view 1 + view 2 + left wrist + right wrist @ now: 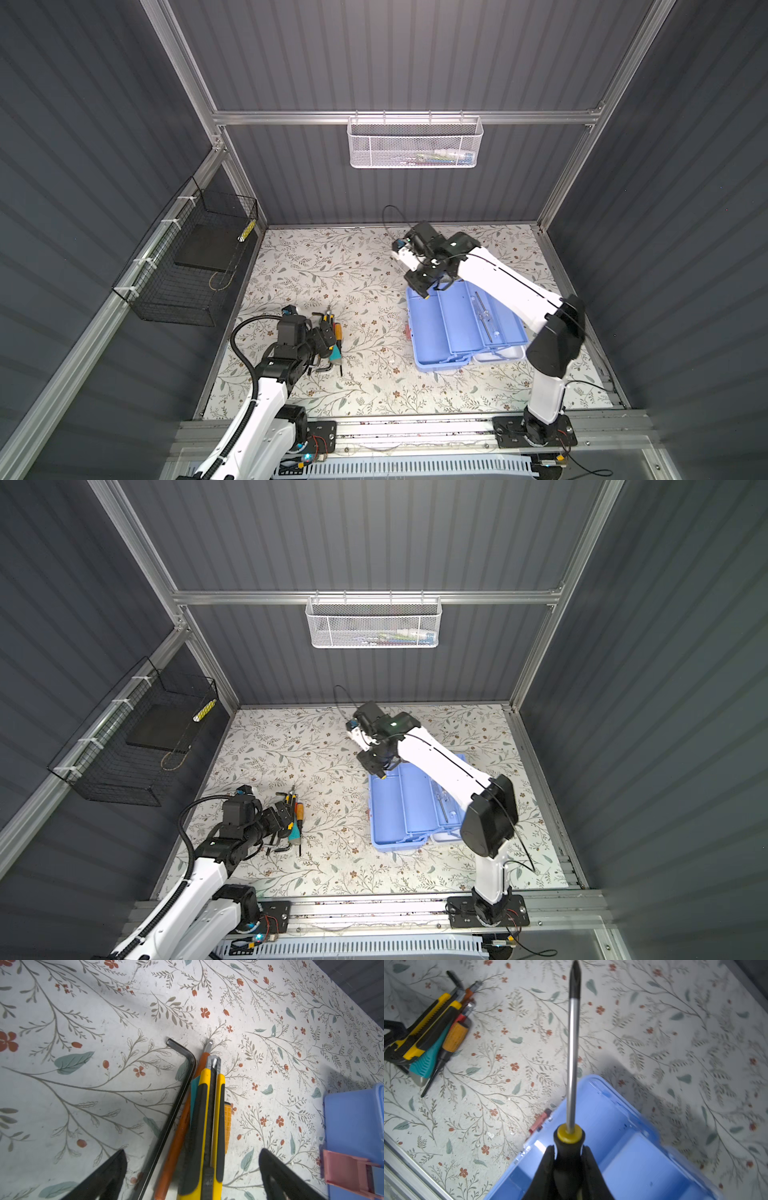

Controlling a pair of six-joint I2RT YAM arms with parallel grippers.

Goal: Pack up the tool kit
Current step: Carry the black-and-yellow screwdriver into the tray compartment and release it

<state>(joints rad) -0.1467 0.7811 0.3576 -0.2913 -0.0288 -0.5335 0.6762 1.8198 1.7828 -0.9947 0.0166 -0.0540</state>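
While right pincer gripped screwdriver handle above tool kit corner on surface, left pincer hung wide open over utility knife; overhanging shaft might hit rim, dropping outside if released now.

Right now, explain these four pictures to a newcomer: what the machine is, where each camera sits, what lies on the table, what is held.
Two robot arms stand at a flowery table, each ending in a two-fingered pincer. Two pictures look down from one overhead camera pair; the other two come from cameras on the wrists. On the table lie an open blue tool case and a pile of tools, including a yellow utility knife and a hex key. The left pincer is open above that pile, holding nothing. The right pincer is shut on a screwdriver over the case's corner.
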